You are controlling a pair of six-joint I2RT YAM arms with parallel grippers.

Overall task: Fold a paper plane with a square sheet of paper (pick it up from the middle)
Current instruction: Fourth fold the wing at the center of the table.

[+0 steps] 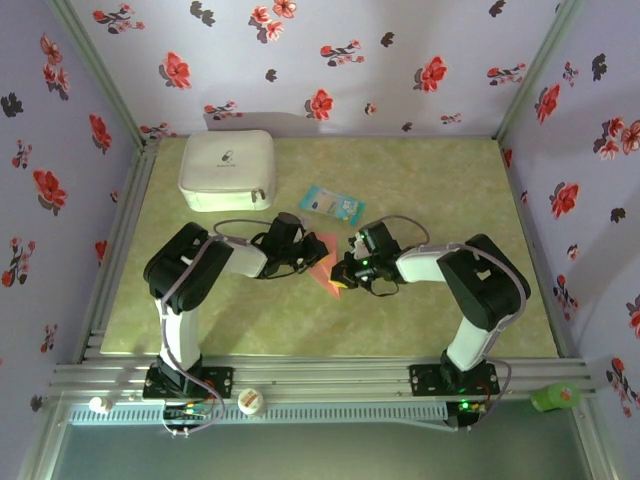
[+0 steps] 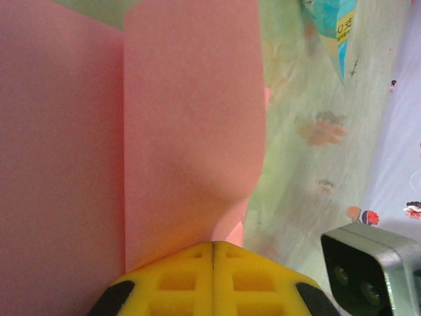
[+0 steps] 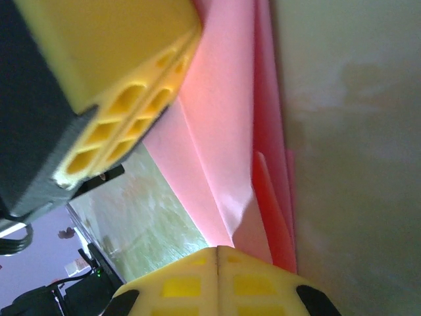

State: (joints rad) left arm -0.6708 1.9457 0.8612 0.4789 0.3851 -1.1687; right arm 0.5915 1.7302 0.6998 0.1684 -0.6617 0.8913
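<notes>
The salmon-pink paper (image 1: 322,264) is folded into long narrow layers and is held just above the table's middle between both grippers. In the top view my left gripper (image 1: 306,256) meets it from the left and my right gripper (image 1: 347,270) from the right. My left gripper (image 2: 214,246) has its yellow fingers shut on one edge of the paper (image 2: 191,131). My right gripper (image 3: 218,249) is likewise shut on the creased paper (image 3: 227,118), with the left gripper's yellow finger (image 3: 118,59) close above it.
A white case (image 1: 228,170) stands at the back left of the green mat (image 1: 450,190). A small light-blue printed packet (image 1: 331,203) lies just behind the grippers. The metal rail at the front carries a white cap (image 1: 250,402) and a green object (image 1: 555,397).
</notes>
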